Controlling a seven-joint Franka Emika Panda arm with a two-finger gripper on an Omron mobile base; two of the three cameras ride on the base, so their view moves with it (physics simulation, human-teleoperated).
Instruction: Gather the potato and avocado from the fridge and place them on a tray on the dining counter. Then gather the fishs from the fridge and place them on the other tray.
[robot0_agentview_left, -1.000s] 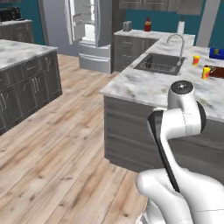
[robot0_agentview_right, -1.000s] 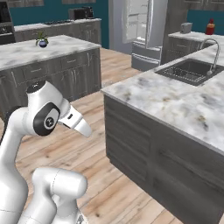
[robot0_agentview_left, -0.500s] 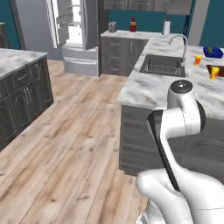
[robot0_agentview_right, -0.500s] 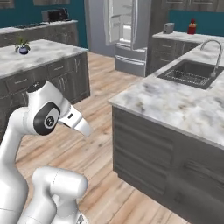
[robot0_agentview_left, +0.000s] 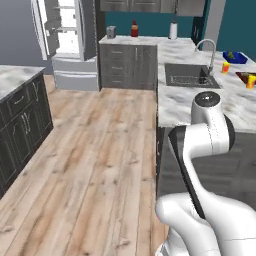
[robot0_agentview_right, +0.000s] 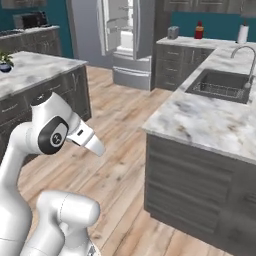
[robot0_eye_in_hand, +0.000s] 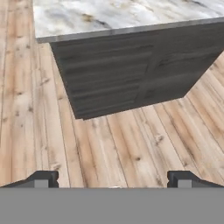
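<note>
Fridge (robot0_agentview_left: 67, 37) interior far, contents indistinct

floor: pale brown wooden plank floor (robot0_agentview_left: 100, 150), matt, with visible grain and knots.
desk top: grey-white marbled stone top of the long dining desk (robot0_agentview_right: 210, 120), smooth with a soft sheen.
desk base: dark grey wood-grain base (robot0_eye_in_hand: 131, 70), matt, streaked along the boards.
fridge: tall grey brushed-steel fridge (robot0_agentview_left: 67, 45), dull metallic outside, smooth white inside.
sink: dark inset metal sink (robot0_agentview_left: 187, 75) with a shiny curved chrome faucet (robot0_agentview_left: 207, 50).
tray: small bright blue plastic-looking tray (robot0_agentview_left: 235, 56), smooth.
arm: white robot arm (robot0_agentview_left: 207, 135), glossy plastic shell with dark matt joints.
</note>
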